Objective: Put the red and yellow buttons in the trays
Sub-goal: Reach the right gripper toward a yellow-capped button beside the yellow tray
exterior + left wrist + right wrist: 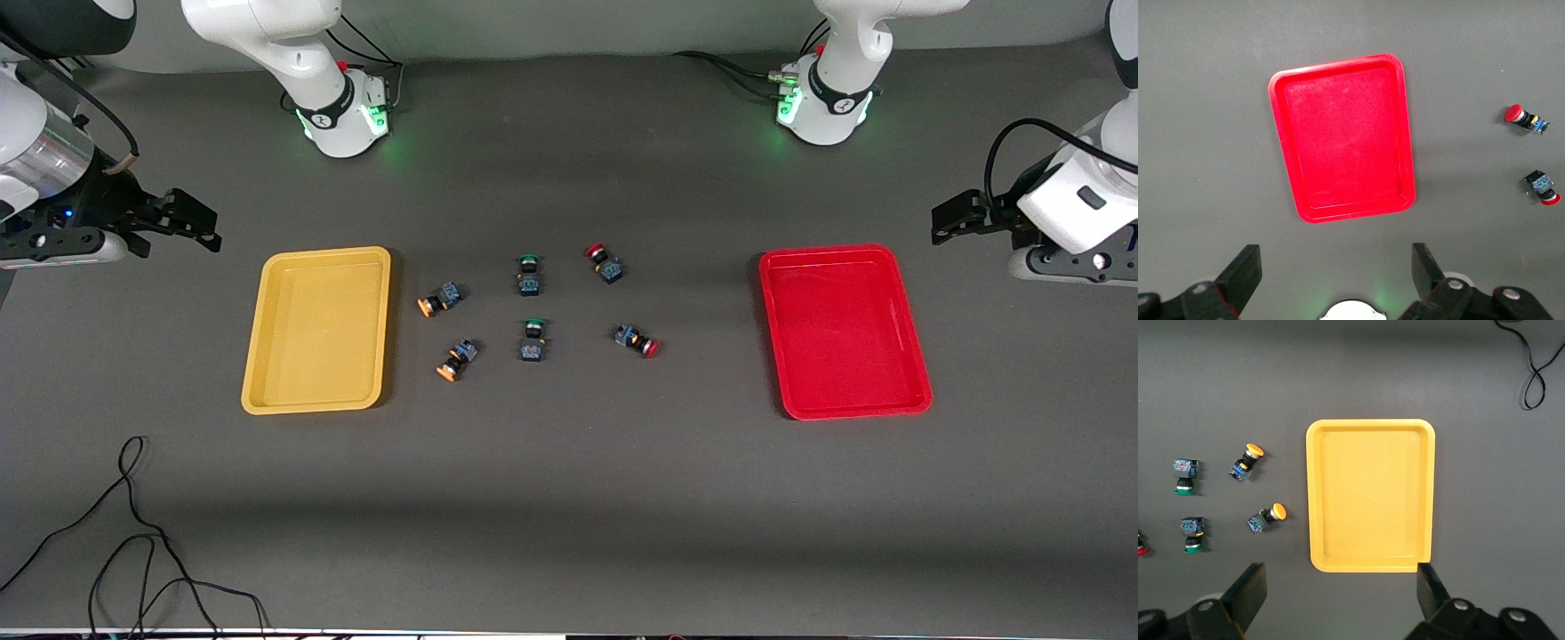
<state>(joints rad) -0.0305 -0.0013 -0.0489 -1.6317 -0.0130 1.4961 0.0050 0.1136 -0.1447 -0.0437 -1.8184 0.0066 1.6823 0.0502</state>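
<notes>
Grey matte surface point(569, 498), holding six small push-button switches in a loose cluster midway between two trays. Red-capped buttons, two: one point(605, 262) farther from the front camera, one point(637, 340) nearer, both toward the red tray point(920, 391) at the left arm's end. Yellow-capped buttons, two: one point(440, 300), one point(457, 358) nearer the camera, both lying on their sides just beside the yellow tray point(253, 391) at the right arm's end. Green-capped switches point(530, 274), two, between these groups; not wanted. Both trays empty. Handling, judged: light, rigid, small bodies, likely to roll or skid on the round cap; best pinched across the squarish black-and-blue body. Left claw point(1335, 270): spread wide, hovering beside the red tray. Right claw point(1341, 590): spread wide, hovering beside the yellow tray.
</notes>
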